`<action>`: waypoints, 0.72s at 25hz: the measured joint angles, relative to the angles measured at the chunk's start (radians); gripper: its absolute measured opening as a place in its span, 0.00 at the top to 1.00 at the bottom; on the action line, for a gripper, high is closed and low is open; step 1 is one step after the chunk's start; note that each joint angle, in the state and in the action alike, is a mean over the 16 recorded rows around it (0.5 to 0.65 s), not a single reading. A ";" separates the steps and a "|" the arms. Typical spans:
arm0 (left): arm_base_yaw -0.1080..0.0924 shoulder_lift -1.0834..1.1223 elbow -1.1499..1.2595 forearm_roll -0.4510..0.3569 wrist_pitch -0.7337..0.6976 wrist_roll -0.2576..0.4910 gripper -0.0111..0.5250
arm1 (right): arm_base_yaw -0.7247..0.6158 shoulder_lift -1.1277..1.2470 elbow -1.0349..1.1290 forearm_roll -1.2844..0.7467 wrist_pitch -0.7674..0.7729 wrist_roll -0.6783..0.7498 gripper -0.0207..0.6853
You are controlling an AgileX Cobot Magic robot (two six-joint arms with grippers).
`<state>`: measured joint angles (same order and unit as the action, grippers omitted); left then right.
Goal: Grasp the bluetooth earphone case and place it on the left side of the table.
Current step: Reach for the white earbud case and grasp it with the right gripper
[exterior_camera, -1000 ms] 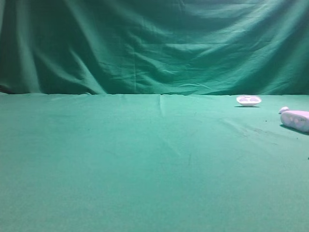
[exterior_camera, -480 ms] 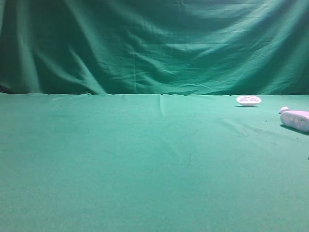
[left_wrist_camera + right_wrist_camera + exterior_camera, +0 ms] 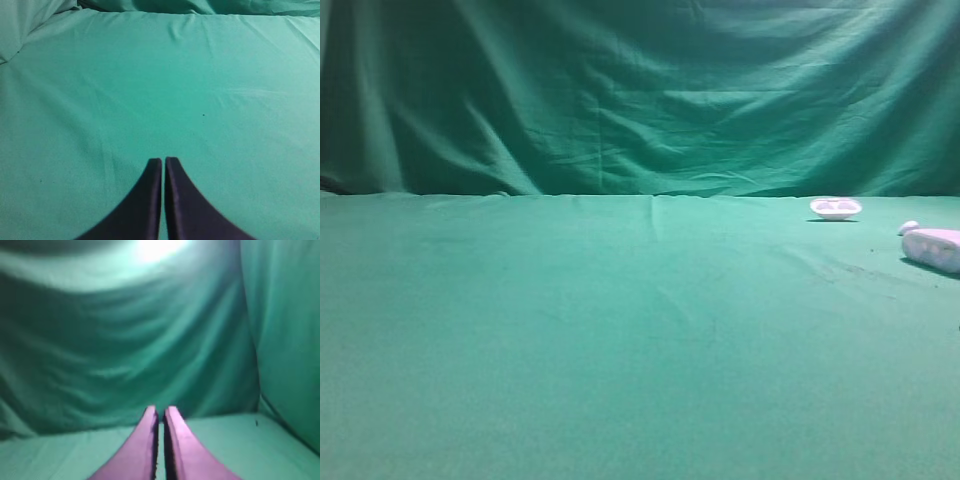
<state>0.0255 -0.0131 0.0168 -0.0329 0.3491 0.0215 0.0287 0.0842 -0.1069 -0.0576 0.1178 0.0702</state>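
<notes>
White bluetooth earphone case (image 3: pixel 932 248) is lying untouched at the table's (image 3: pixel 620 340) far right edge. My left gripper (image 3: pixel 163 161) and right gripper (image 3: pixel 160 411) are both pressed together, holding nothing. Nothing done: approach, grasp, carry left all pending.

The table (image 3: pixel 570 340) bore three white items. There was one earphone case (image 3: pixel 933 248), one shallow dish (image 3: pixel 835 207) and one tiny nub (image 3: pixel 908 227).
</notes>
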 joint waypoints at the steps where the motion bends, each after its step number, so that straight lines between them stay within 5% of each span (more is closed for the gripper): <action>1: 0.000 0.000 0.000 0.000 0.000 0.000 0.98 | 0.000 0.027 -0.026 0.001 0.027 0.001 0.97; 11: 0.000 0.000 0.000 0.000 0.000 0.000 0.98 | 0.006 0.414 -0.288 0.103 0.453 -0.094 0.97; 18: 0.000 0.000 0.000 0.000 0.000 0.000 0.98 | 0.080 0.708 -0.396 0.186 0.534 -0.242 0.97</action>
<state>0.0255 -0.0131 0.0168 -0.0329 0.3491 0.0215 0.1086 0.7923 -0.5028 0.1281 0.6520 -0.1723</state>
